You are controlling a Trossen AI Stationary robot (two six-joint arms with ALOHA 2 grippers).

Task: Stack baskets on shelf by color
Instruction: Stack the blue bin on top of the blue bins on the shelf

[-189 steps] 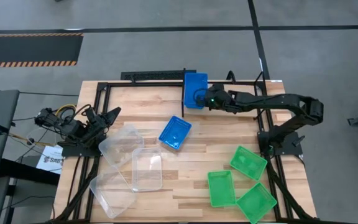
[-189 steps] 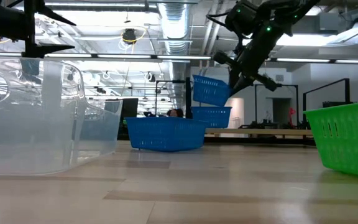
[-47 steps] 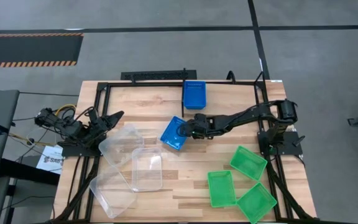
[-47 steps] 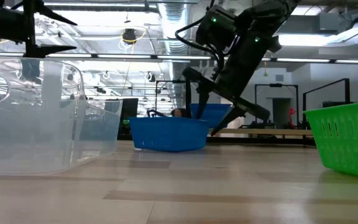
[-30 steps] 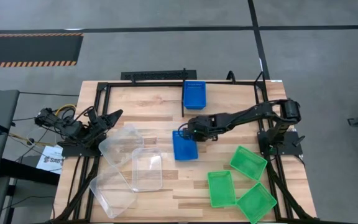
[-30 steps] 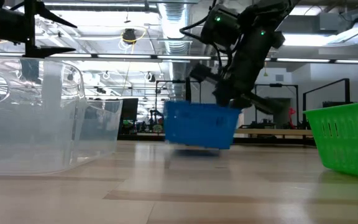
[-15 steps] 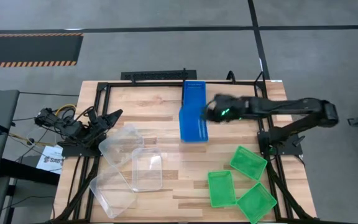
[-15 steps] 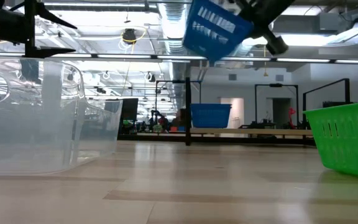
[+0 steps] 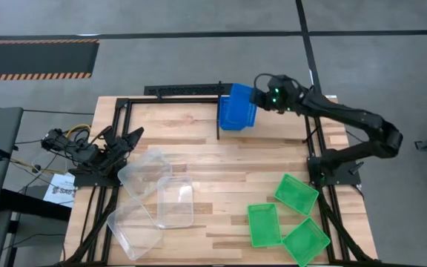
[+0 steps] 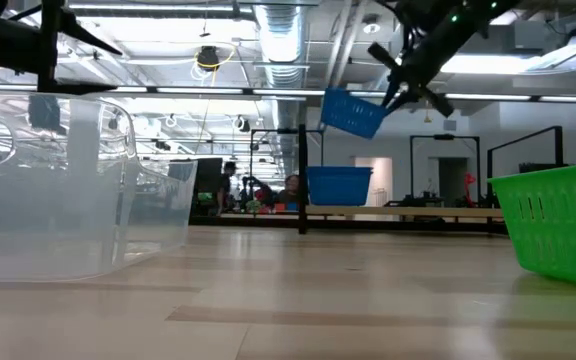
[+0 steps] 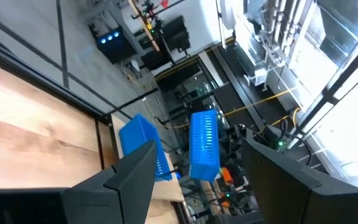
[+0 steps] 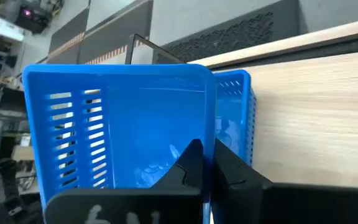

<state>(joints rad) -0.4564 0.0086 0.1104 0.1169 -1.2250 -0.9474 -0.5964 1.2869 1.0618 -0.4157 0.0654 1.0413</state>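
My right gripper (image 9: 259,96) is shut on a blue basket (image 9: 237,107) and holds it high over the blue basket stack (image 10: 339,186) on the shelf (image 10: 420,212) at the table's far edge. The right wrist view shows the held basket (image 12: 135,124) with the stack (image 12: 236,118) below it. Three clear baskets (image 9: 154,196) lie at the near left, partly overlapping, and three green baskets (image 9: 288,219) lie on the tabletop at the near right. My left gripper (image 9: 121,144) is open and empty at the table's left edge. My right gripper pinches the rim of the basket's wall on the table's right side (image 12: 211,146), one finger (image 12: 190,163) inside the basket and one outside. The fingers slant down from the table's right. The basket (image 10: 353,112) hangs tilted, lifted clear above the stack.
Black metal rails (image 9: 124,119) frame the tabletop, and a black post (image 9: 219,119) stands just left of the blue stack. The bare planks (image 9: 250,167) in the table's middle are free room. Cables and a paper (image 9: 54,189) lie beyond the left edge.
My right gripper has lifted the blue basket off the table's middle and carried it up and toward the far edge. The basket was on the planks a second ago. It now hangs tilted above the blue stack on the shelf.
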